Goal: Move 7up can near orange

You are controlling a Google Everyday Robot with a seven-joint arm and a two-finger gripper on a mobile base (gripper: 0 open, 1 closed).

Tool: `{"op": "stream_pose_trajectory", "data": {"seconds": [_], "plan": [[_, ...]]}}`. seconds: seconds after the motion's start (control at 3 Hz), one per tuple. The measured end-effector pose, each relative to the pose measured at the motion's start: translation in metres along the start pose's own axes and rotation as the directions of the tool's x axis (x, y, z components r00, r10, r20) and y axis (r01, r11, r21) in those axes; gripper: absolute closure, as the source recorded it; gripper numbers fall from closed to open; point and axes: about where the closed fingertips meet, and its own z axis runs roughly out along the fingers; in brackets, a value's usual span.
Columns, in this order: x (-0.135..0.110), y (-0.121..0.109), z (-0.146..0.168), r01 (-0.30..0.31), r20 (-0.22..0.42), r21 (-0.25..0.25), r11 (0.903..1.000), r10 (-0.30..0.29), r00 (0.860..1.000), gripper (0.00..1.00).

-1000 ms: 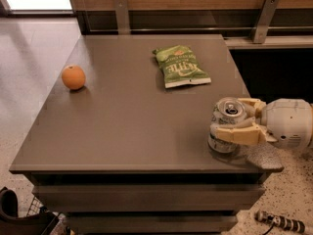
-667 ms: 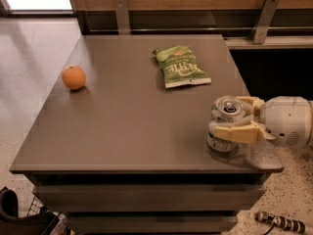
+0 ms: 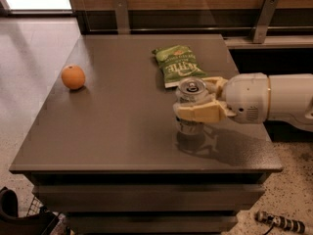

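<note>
The 7up can is a silver can with a pull-tab top, upright right of the table's middle. My gripper reaches in from the right and is shut on the can, its cream fingers wrapped around the can's sides. The can's base sits at or just above the tabletop; a shadow lies under it. The orange rests on the table's left side, far from the can.
A flat green chip bag lies just behind the can and gripper. The brown table has its front edge near the can. A wooden wall with metal brackets runs along the back. Tiled floor lies to the left.
My gripper has carried the can leftward and a little away from the table's right front corner, toward the middle. The orange and chip bag have not moved.
</note>
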Motion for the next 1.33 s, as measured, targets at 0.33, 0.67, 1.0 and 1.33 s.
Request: {"op": "stream_pose_trajectory", "data": {"seconds": [0.33, 0.67, 1.0, 1.33], "plan": [[-0.047, 0.003, 0.055, 0.012, -0.02, -0.042, 0.999, -0.012, 1.0, 1.0], [-0.075, -0.005, 0.103, 0.007, -0.014, -0.07, 0.9975, -0.008, 1.0, 1.0], [-0.076, -0.014, 0.172, -0.023, 0.028, -0.116, 0.993, 0.026, 0.999, 1.0], [-0.064, -0.019, 0.215, -0.014, 0.047, -0.138, 0.9903, 0.02, 0.999, 1.0]]}}
